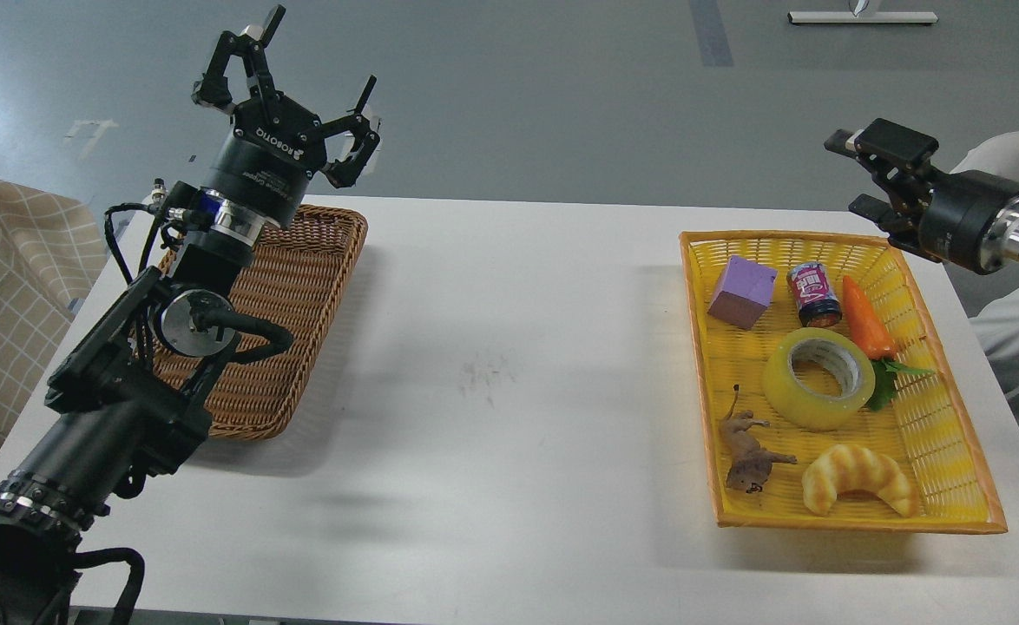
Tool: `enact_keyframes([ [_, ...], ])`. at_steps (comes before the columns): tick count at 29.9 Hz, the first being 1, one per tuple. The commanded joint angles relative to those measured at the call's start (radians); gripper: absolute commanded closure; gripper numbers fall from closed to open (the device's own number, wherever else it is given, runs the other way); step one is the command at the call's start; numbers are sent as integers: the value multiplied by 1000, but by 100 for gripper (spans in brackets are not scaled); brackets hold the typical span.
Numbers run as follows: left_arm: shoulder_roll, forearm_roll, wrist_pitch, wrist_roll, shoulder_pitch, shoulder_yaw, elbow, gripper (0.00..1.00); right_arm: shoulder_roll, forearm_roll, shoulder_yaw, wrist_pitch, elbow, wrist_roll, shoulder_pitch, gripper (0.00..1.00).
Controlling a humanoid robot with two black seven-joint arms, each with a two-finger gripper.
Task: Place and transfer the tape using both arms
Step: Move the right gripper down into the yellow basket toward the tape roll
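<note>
The thick roll of glossy translucent yellow packing tape (818, 378) with its grey-white cardboard core lies flat, core hole facing up, near the middle of the shallow yellow woven plastic basket (952, 486) on the right side of the white table (492, 382). No gripper touches it.

Around the tape inside the basket: at 12 o'clock a small dark can with a pink label (813, 294) lies on its side; at 1 o'clock an orange toy carrot (868, 319) lies with its green leaves (891, 379) at the roll's 3 o'clock, just beside it; at 10 o'clock sits a purple cube (742, 292); at 7 o'clock a brown toy animal (748, 454) lies on its side; at 5 o'clock rests a tan croissant toy (858, 478).

The right gripper (861, 178) hangs in the air at the tape's 1 o'clock, beyond the basket's far right corner, well apart from the roll. Its fingers are spread with nothing between them.

Far across the table at 9 o'clock, the left gripper (301, 95) is raised above the far end of a brown wicker tray (301, 286), fingers splayed wide and holding nothing. The left arm (128, 382) crosses over that tray. A beige checked cloth (6, 286) shows at the left edge.
</note>
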Motion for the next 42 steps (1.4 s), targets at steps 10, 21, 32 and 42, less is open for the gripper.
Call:
enact_keyframes([
  [10,11,2,0,0,0,-2,0,2,-125,-193,-208,0,108,4,0,0],
  [21,17,2,0,0,0,-2,0,2,-194,-245,-276,0,128,4,-19,0],
  [32,17,2,0,0,2,-8,0,2,-186,-326,-313,0,126,2,-54,3],
  [42,17,2,0,0,5,-9,0,2,-182,-363,-313,0,120,2,-118,4],
])
